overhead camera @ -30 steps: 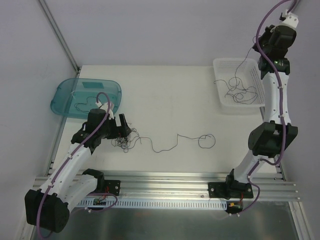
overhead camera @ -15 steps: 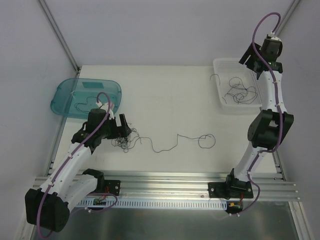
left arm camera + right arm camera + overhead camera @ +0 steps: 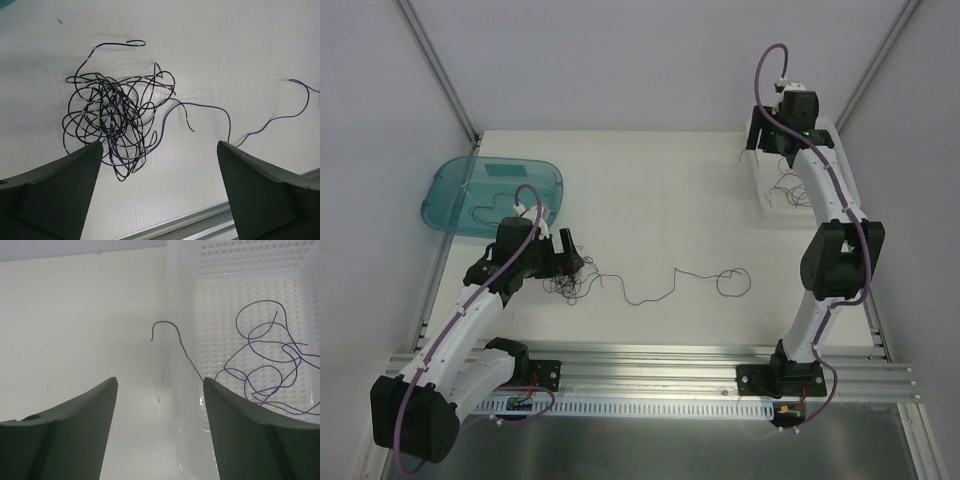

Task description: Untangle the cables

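The cables are hair-thin, dark bluish-black wires, springy and curled. Most of them sit in a dense knot of overlapping loops (image 3: pixel 112 127) on the matte white desk (image 3: pixel 660 190). One long strand (image 3: pixel 665 290) wanders out of the knot to the right and ends in a small ring. More loose coils (image 3: pixel 265 365) lie inside the white plastic basket (image 3: pixel 180 315), which has a perforated grid floor and walls. One hooked end (image 3: pixel 167 327) pokes out over the basket's wall above the desk. Another strand (image 3: pixel 485 210) lies in the translucent teal tray (image 3: pixel 450 190), a rounded shape at the desk's far left.

The left gripper (image 3: pixel 159 147) hangs above the knot's near edge, its dark wedge-shaped jaws spread fully and holding nothing. The right gripper (image 3: pixel 160 381) hovers at the basket's left wall, jaws wide apart and empty. A ribbed aluminium rail (image 3: pixel 660 365) runs along the near edge.
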Motion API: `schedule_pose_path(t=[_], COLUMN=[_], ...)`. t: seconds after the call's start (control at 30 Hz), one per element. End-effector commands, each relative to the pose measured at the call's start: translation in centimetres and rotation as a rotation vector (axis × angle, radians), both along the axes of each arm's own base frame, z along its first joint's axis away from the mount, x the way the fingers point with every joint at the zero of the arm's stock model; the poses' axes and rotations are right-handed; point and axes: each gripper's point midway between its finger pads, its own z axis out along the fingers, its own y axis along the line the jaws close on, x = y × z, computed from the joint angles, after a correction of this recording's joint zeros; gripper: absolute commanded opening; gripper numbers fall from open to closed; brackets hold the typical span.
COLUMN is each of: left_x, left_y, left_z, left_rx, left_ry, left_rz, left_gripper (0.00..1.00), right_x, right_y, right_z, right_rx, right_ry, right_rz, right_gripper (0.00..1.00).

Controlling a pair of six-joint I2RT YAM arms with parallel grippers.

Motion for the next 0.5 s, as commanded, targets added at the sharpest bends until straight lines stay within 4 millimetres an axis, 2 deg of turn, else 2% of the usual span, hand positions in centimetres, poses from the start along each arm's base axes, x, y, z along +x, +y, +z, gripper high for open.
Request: schedule_pose_path(t=[0.0, 0.07, 0.1, 0.17, 0.3, 0.47], left_x=[0.7, 0.7, 0.7, 0.6, 0.6, 0.6], left_y=[-0.3, -0.3, -0.3, -0.5, -0.4, -0.5], left_z=[0.9, 0.9, 0.7, 0.5, 0.5, 0.3], left_rx=[-0.009, -0.011, -0.010, -0.012, -0.011, -0.012], left_ry=[-0.041, -0.037, -0.032, -0.023, -0.020, -0.012], left_rz=[-0.016, -0.016, -0.016, -0.022, -0.019, -0.024], left_gripper=[0.99, 0.99, 0.99, 0.99, 0.99, 0.99], right_x=[0.9, 1.7, 2.0, 2.8, 4.1, 5.5], right_y=[1.2, 1.2, 2.2, 2.4, 4.2, 4.6], right_z=[0.4, -0.9, -1.5, -3.1, -5.3, -7.5], right_rx=[-0.060, -0.059, -0.048, -0.021, 0.013, 0.050], right_ry=[-0.074, -0.093, -0.093, -0.086, -0.076, -0.066], right_rz=[-0.036, -0.131, -0.136, -0.212, -0.293, -0.382], right_gripper=[0.73, 0.70, 0.69, 0.67, 0.63, 0.59])
